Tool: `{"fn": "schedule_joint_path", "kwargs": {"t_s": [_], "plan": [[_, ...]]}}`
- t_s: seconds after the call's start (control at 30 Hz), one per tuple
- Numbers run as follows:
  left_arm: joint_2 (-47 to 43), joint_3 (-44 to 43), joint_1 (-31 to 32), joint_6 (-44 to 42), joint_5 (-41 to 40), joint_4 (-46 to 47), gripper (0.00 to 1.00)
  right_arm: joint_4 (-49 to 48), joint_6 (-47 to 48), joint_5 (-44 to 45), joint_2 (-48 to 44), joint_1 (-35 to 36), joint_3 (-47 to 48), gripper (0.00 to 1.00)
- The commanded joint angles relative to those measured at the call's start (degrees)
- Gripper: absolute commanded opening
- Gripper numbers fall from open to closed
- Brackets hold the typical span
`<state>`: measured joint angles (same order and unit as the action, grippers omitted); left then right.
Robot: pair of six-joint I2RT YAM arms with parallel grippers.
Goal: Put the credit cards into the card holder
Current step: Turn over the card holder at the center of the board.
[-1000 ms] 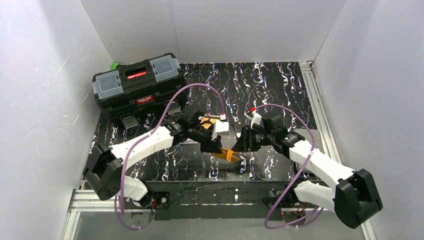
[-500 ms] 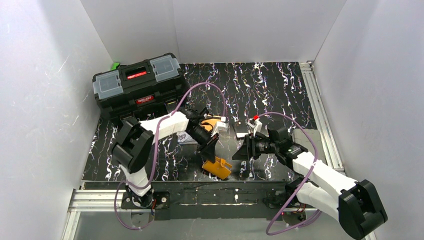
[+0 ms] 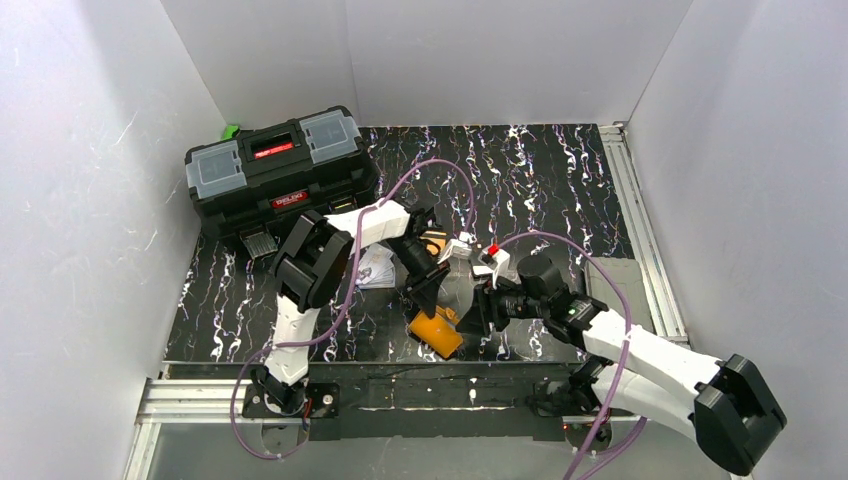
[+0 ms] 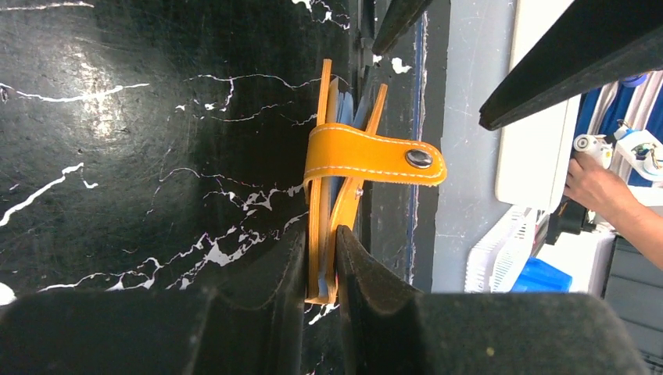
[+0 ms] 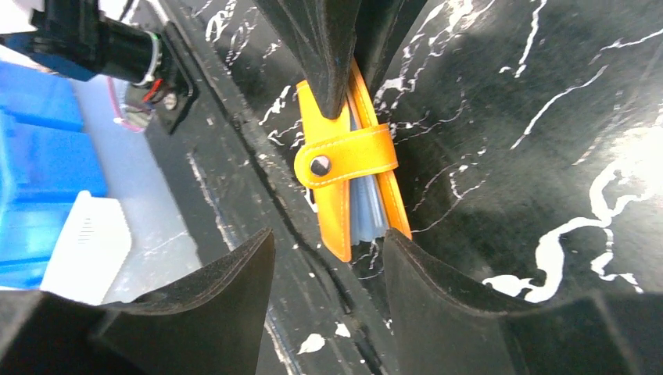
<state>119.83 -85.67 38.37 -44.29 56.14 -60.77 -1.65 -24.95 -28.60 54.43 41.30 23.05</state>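
Fingers (image 4: 375, 305) of the left gripper (image 4: 320, 269) are pressed on the card holder (image 4: 367, 152). They pinch the end where its two orange covers come together. The right gripper (image 5: 328, 246) has its fingers (image 5: 195, 305) spread wide, one on each side of the holder's open end, and no contact with it can be seen.

By count there are two arms, two grippers, one card holder and one black toolbox (image 3: 280, 170). Of loose cards, the top view shows one small fan of pale cards (image 3: 375, 268) on the table (image 3: 560, 170), just left of the left wrist. One orange card (image 3: 433, 243) shows partly on the far side of that wrist. How many cards are in the fan cannot be told.

The card holder stands on its edge close to the near edge of the table, about the middle, between the two grippers. The toolbox sits in the far left corner.

The top view gives this layout, but there the holder is only a small orange block. The left wrist view shows the covers opening like a V away from the fingers, and the tab lying across them with its metal snap (image 4: 420, 158). Beyond the table edge it also shows a person's hand (image 4: 598, 187). Both wrist views show the bluish sleeves (image 5: 367, 215) between the covers at the open end.
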Motion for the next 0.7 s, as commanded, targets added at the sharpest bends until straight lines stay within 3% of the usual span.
{"fn": "schedule_joint_path", "kwargs": {"t_s": [0.0, 0.13, 0.3, 0.4, 0.43, 0.53, 0.67], "plan": [[1.42, -2.78, 0.08, -0.97, -3.7, -3.23, 0.17, 1.56, 4.17, 12.94, -4.17, 3.71, 2.45, 0.62], [2.33, -4.15, 0.13, 0.72, -5.01, -2.61, 0.25, 3.86, 6.52, 18.04, -2.98, 6.61, 4.79, 0.67], [4.43, -7.58, 0.09, 4.55, -8.43, -0.96, 0.36, 4.32, 8.59, 17.84, 0.01, 7.86, 7.52, 0.68], [3.62, -9.22, -0.37, 8.15, -8.92, 2.04, 0.7, 4.88, 8.91, 16.56, 1.1, 8.33, 7.67, 0.69], [3.26, -9.85, -0.92, 9.44, -8.49, 2.45, 0.95, 4.9, 8.87, 16.16, 1.35, 8.4, 7.34, 0.69], [-4.42, -5.97, -3.31, 13.39, -8.27, 8.78, 0.98, 5.88, 7.58, 16.02, 4.49, 8.85, 7.37, 0.69], [-11.99, -6.35, -6.82, 13.19, -7.56, 5.82, 0.98, 6.59, 6.68, 16.21, 11.92, 9.45, 9.11, 0.69]]}}
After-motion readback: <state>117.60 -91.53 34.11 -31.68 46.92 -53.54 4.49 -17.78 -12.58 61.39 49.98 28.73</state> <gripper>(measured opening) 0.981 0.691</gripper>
